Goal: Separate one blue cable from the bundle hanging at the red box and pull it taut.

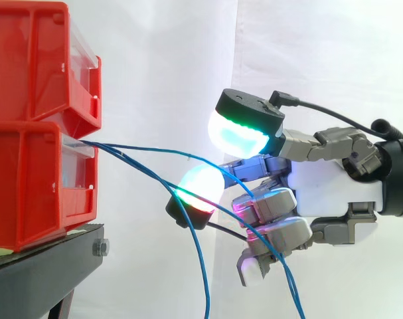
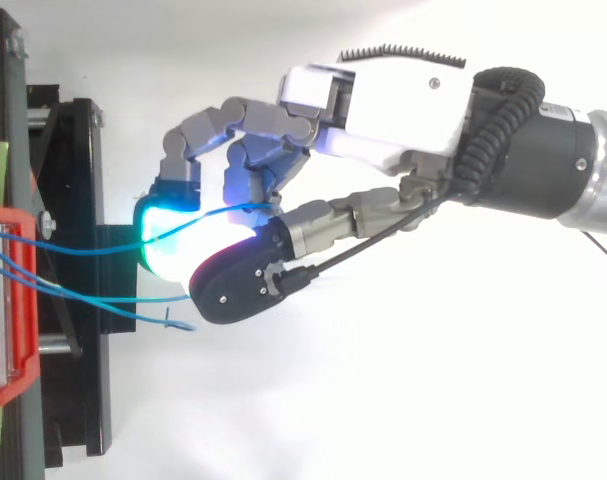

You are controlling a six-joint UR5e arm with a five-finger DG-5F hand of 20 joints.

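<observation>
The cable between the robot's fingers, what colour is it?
The cable is blue; the side view shows it best.

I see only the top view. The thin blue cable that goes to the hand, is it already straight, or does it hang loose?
Observer: Side view: that thin blue cable is slack, arching over and bending down to the hand.
Operator: Does any cable hang down?
Observer: Yes, two blue strands hang past the bottom edge.
Operator: Where do they start?
Observer: At the top front of the lower red plastic bin; an upper red bin sits on it.
</observation>
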